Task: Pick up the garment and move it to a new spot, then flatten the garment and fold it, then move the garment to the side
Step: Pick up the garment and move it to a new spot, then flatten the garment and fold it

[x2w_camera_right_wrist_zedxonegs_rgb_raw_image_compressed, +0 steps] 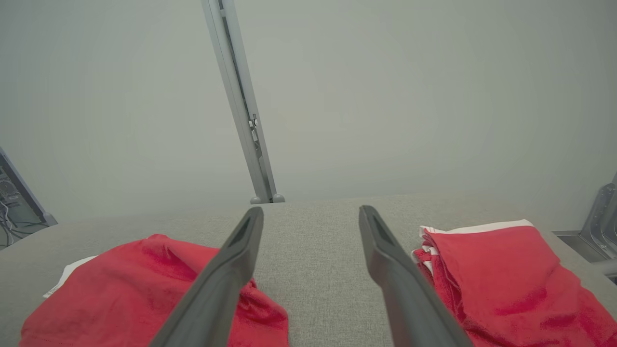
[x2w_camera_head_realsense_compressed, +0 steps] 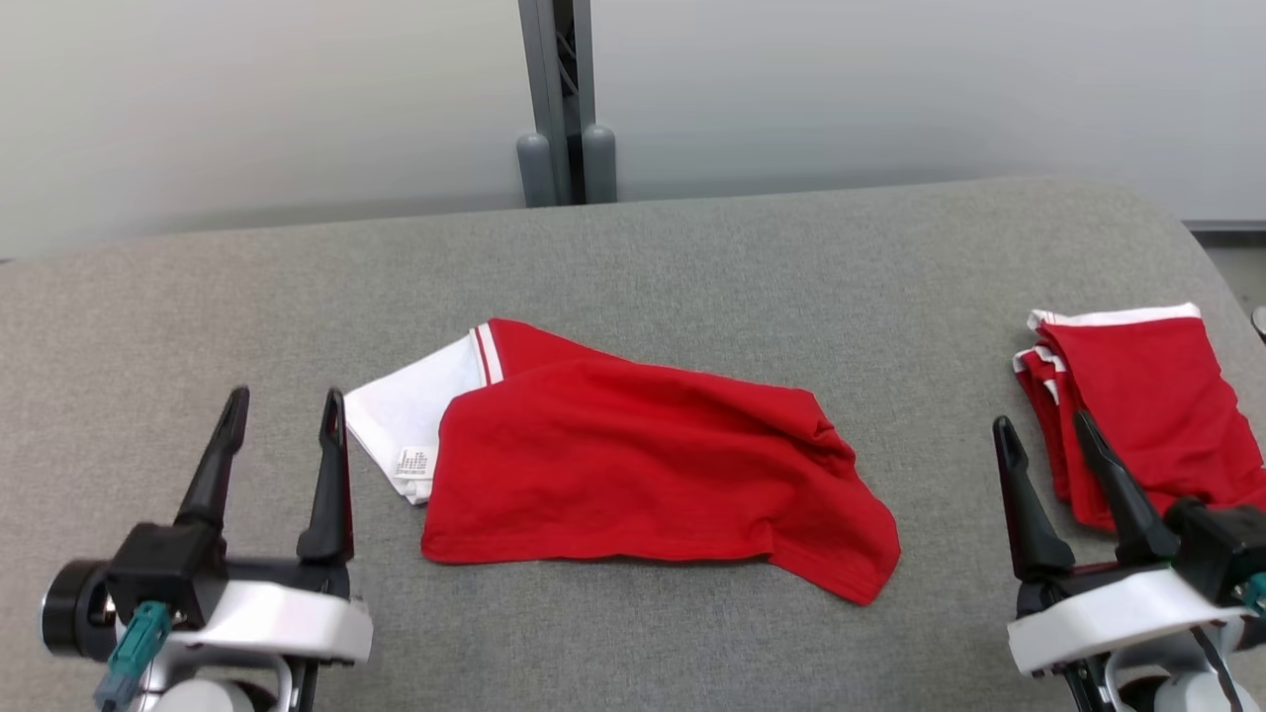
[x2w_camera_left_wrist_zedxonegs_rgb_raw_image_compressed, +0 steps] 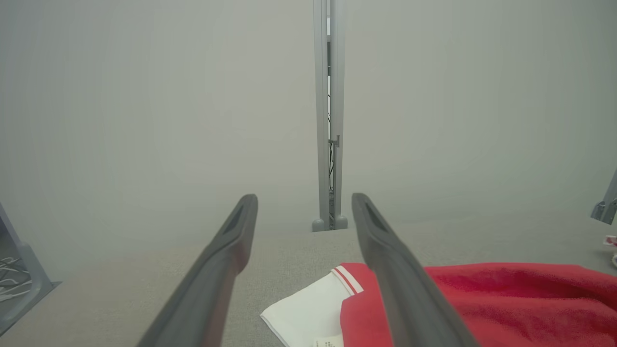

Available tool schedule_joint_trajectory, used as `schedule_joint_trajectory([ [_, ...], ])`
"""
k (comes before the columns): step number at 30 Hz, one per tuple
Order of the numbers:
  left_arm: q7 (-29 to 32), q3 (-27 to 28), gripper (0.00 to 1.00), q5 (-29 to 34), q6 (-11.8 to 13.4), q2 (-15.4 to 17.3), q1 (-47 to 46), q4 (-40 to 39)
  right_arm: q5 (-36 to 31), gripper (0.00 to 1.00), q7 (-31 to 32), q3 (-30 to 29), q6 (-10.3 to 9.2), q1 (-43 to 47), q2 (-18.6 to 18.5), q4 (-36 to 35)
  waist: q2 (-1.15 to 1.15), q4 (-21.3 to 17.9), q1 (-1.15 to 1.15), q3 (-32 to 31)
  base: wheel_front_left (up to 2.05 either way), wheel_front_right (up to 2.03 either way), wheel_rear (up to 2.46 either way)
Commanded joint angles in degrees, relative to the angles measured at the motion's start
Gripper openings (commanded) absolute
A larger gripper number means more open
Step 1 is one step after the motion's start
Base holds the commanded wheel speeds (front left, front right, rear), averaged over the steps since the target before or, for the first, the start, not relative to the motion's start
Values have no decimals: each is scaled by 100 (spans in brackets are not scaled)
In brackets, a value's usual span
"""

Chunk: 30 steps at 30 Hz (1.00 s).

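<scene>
The garment (x2w_camera_head_realsense_compressed: 633, 465) lies folded in the middle of the grey table, red with a white sleeve and small label sticking out at its left. My left gripper (x2w_camera_head_realsense_compressed: 287, 410) hovers just left of that sleeve, jaws open and empty. In the left wrist view its fingers (x2w_camera_left_wrist_zedxonegs_rgb_raw_image_compressed: 221, 260) frame the sleeve and red cloth of the garment (x2w_camera_left_wrist_zedxonegs_rgb_raw_image_compressed: 506, 299) at lower right. My right gripper (x2w_camera_head_realsense_compressed: 1043, 435) stands open at the lower right, between the garment and a red pile. The right wrist view has the garment (x2w_camera_right_wrist_zedxonegs_rgb_raw_image_compressed: 120, 289) at lower left.
A pile of similar red garments with white trim (x2w_camera_head_realsense_compressed: 1137, 405) lies at the table's right edge, also seen as the red pile (x2w_camera_right_wrist_zedxonegs_rgb_raw_image_compressed: 501, 274) in the right wrist view. A grey post (x2w_camera_head_realsense_compressed: 564, 109) stands behind the table's far edge against a pale wall.
</scene>
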Motion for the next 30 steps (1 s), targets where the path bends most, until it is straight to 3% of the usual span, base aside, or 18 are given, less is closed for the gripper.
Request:
schedule_joint_trajectory([
  [1,-11,37,100,-48,-32,72,118,-1,-37,100,38,-47,2,95,-34,-43,0,31,0,-94,0,0,0],
  [5,-27,24,100,-141,-101,106,357,17,-97,100,111,-86,2,298,-12,-103,0,22,0,-239,0,0,0],
  [16,151,-23,100,-125,21,244,722,-156,-164,100,233,-259,2,702,79,-303,0,25,0,-468,0,0,0],
  [30,232,-144,100,-127,19,243,610,-138,-148,100,265,-245,2,669,105,-306,0,4,0,-499,0,0,0],
])
